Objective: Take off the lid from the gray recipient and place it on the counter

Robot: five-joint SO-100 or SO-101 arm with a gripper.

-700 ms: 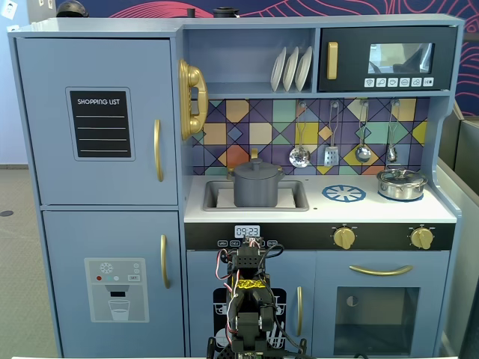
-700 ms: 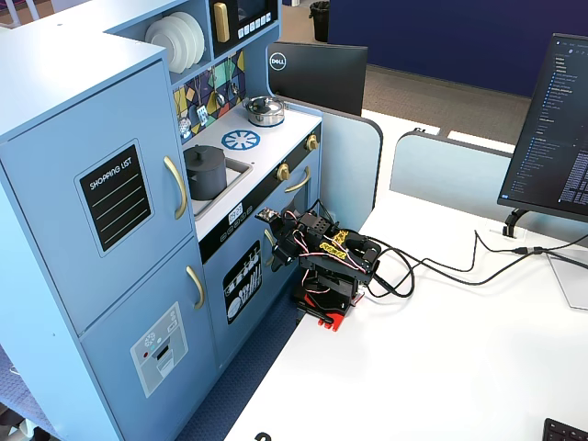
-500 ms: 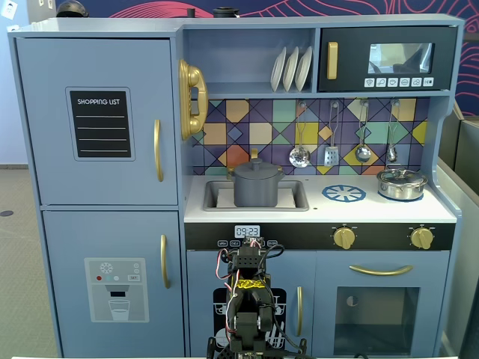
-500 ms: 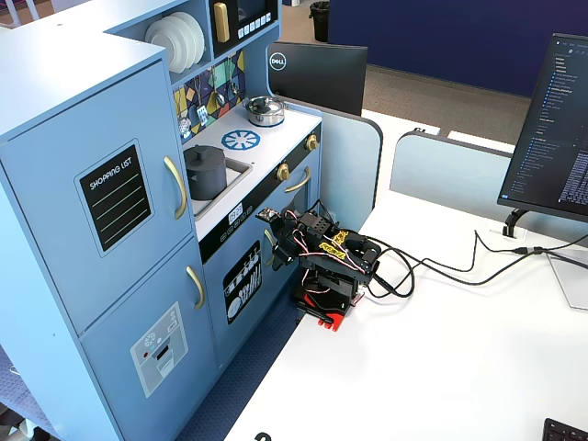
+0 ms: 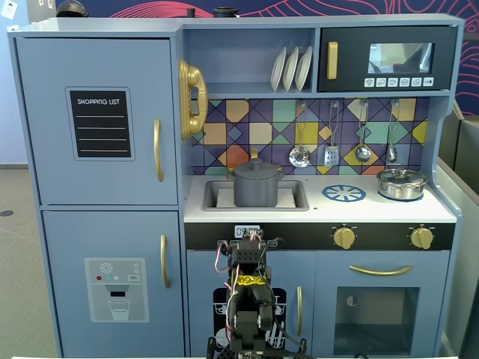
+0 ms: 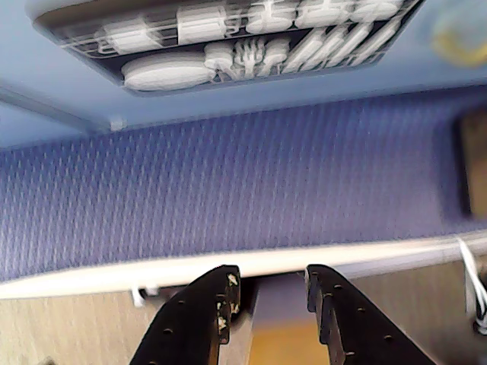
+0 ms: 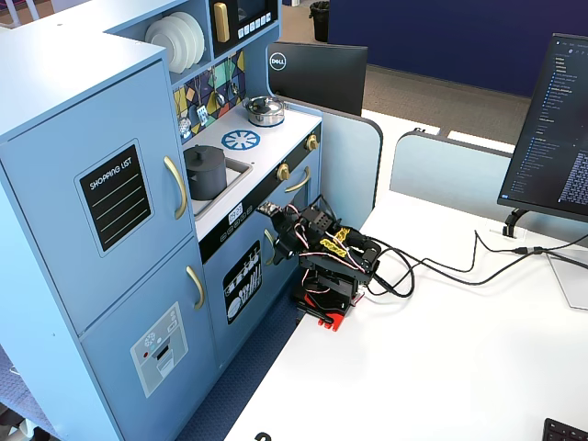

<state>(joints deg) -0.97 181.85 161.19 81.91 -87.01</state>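
Observation:
The gray recipient (image 5: 257, 191) (image 7: 206, 175) stands in the sunken sink of the white counter (image 5: 359, 211) (image 7: 280, 127). The dark gray lid (image 5: 257, 169) (image 7: 203, 154) sits closed on it, knob up. My arm (image 5: 248, 295) (image 7: 326, 262) is folded low on the desk, in front of the kitchen's lower doors and well below the pot. In the wrist view my gripper (image 6: 272, 275) is open with nothing between its black fingers. It looks down past the desk edge at blue carpet and the dishwasher print.
A shiny silver pot (image 5: 402, 184) (image 7: 265, 111) stands at the counter's right end, beside the blue burner print (image 5: 343, 194). Utensils (image 5: 329, 134) hang above the counter. Cables (image 7: 441, 268) and a monitor (image 7: 551, 119) lie to the arm's right on the white desk (image 7: 441, 367).
The arm's upper part has lifted slightly and now covers the clock display on the kitchen's front panel. Pot and lid have not moved.

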